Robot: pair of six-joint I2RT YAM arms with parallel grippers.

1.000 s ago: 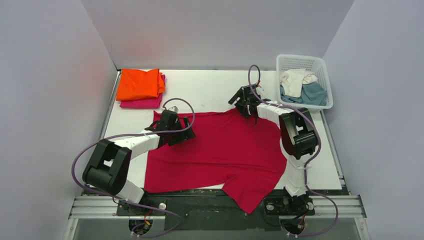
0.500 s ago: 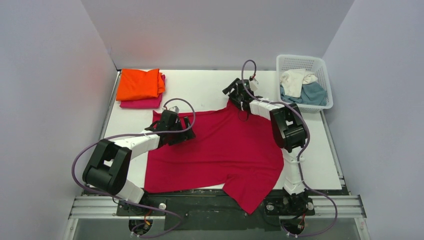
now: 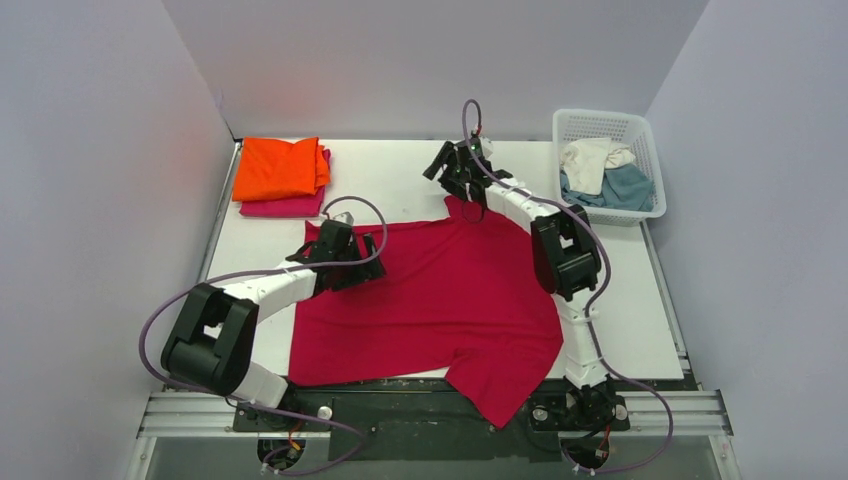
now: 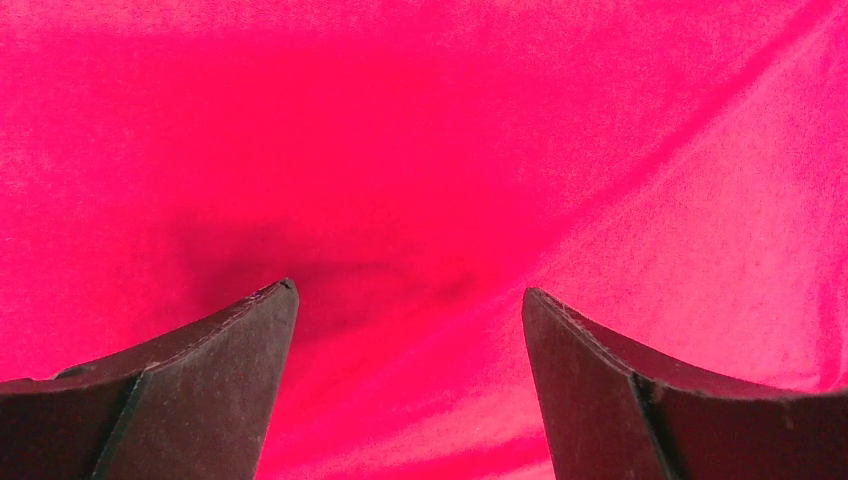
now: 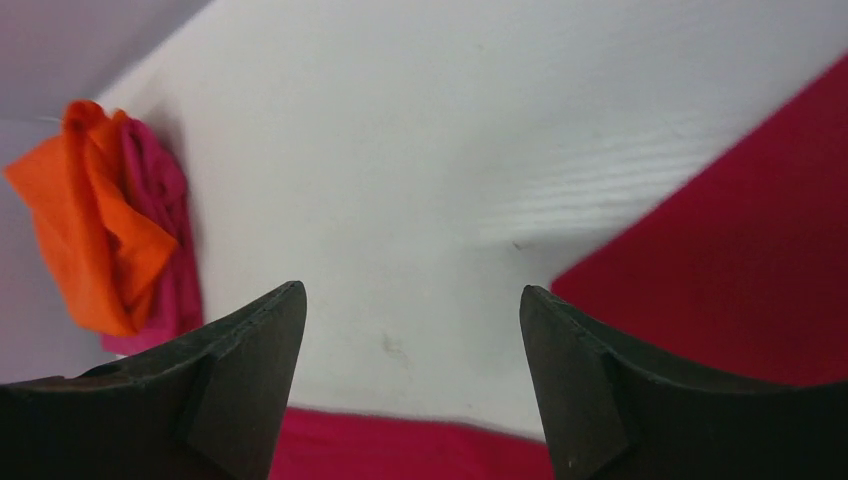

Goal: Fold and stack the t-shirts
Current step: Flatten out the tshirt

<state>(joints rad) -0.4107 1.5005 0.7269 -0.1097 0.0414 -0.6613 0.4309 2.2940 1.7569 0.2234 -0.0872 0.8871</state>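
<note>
A crimson red t-shirt (image 3: 440, 300) lies spread over the middle of the table, one sleeve hanging over the near edge. My left gripper (image 3: 362, 268) is open, low over its upper left part; the left wrist view shows only red cloth (image 4: 420, 150) between the open jaws (image 4: 410, 292). My right gripper (image 3: 440, 170) is open and empty just beyond a raised point of the shirt's far edge; bare table shows between its jaws (image 5: 410, 288), red cloth (image 5: 740, 240) to the right and below. A folded orange shirt (image 3: 278, 167) lies on a magenta pink one (image 3: 285, 207) at the far left.
A white lattice basket (image 3: 600, 118) at the far right holds a cream white shirt (image 3: 592, 160) and a teal blue one (image 3: 625, 188). The orange (image 5: 95, 240) and magenta (image 5: 165, 260) stack also shows in the right wrist view. Grey walls enclose the table.
My right gripper has moved back and to the left, and the shirt's far edge now rises to a point near it. The left arm has hardly moved.
</note>
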